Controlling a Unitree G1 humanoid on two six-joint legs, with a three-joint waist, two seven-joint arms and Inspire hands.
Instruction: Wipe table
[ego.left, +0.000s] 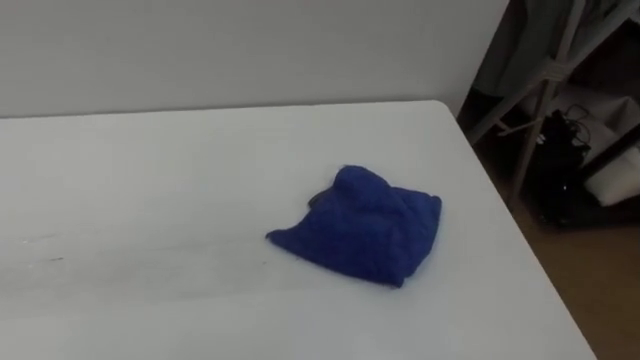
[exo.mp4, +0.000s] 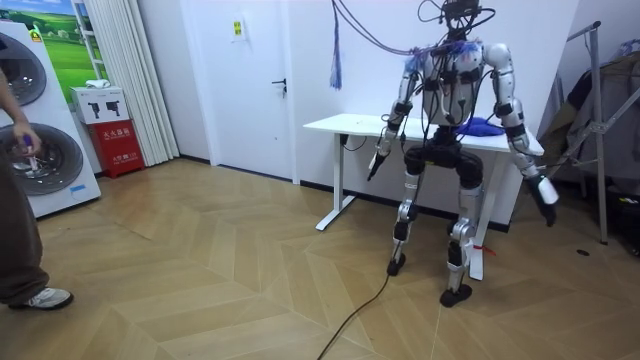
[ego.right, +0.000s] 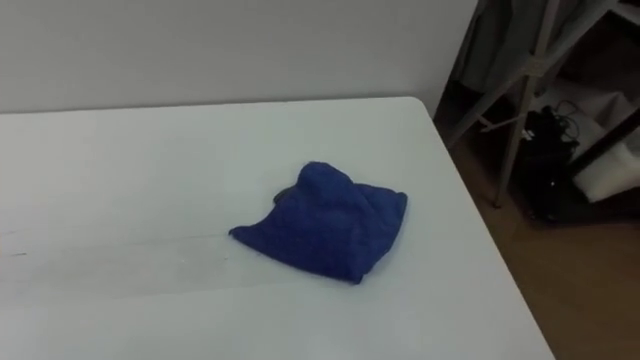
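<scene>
Blue cloth (ego.left: 358, 227) sits bunched on your white table (ego.left: 150, 180), toward 12 o'clock, nothing touching it. Both arms hang down beside the body, left hand (exo.mp4: 376, 166) and right hand (exo.mp4: 546, 192) below table height; both are open. Metal rack (ego.left: 540, 90) stands at 2 o'clock.

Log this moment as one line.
cloth: bunched, lying free on table | left hand, right hand: hanging at sides
</scene>
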